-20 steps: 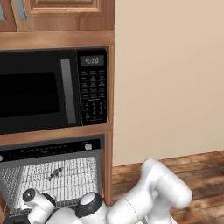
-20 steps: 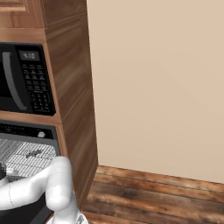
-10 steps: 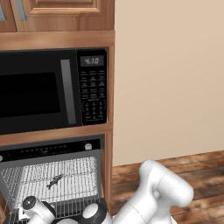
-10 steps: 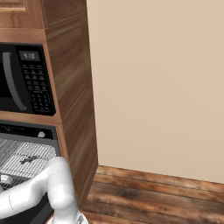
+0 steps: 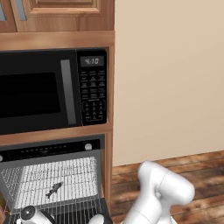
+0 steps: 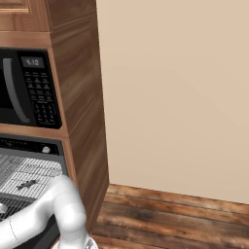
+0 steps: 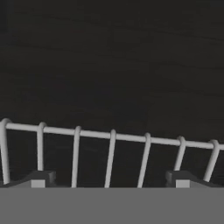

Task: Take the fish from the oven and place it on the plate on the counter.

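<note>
- The gripper (image 7: 110, 183) has its two dark fingertips (image 7: 41, 178) standing wide apart, with nothing between them.
- Just past the tips runs the front edge of a wire rack (image 7: 109, 144), and behind it there is a dark surface.
- The fish (image 5: 53, 189) lies on the wire rack inside the oven (image 5: 52, 175), near the middle, slanted, with nothing touching it.
- In the right base view the fish (image 6: 26, 184) is seen on the same rack, beside the white arm.
- Above the oven sits a black microwave (image 5: 52, 89) with a keypad.
</note>
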